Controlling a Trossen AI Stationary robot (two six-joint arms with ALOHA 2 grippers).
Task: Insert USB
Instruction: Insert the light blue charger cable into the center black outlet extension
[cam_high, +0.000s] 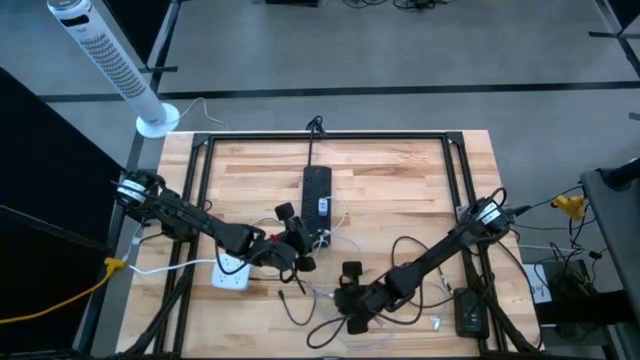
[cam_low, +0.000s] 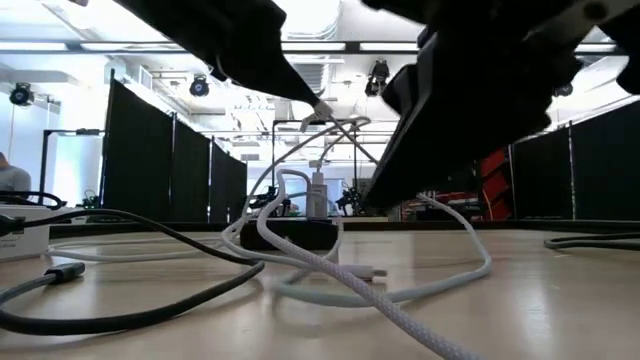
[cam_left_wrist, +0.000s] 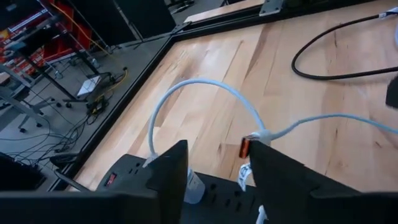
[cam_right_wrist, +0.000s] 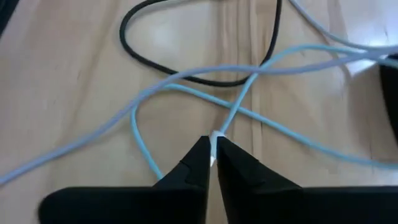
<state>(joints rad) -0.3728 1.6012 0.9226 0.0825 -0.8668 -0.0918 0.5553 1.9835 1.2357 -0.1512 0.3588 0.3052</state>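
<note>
The left tool (cam_left_wrist: 214, 177) stands spread over the power strip (cam_high: 316, 192). The right tool (cam_right_wrist: 211, 158) pinches the white cable (cam_right_wrist: 249, 115); tension there could tug the plug (cam_left_wrist: 246, 148) loose.

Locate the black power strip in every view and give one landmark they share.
High view: black power strip at table centre, lengthwise toward the far edge.
Low view: low dark bar at mid-distance.
Left wrist view: along the bottom edge, behind the fingers.
Right wrist view: not in it.
Shared landmark: the white cable.
</note>
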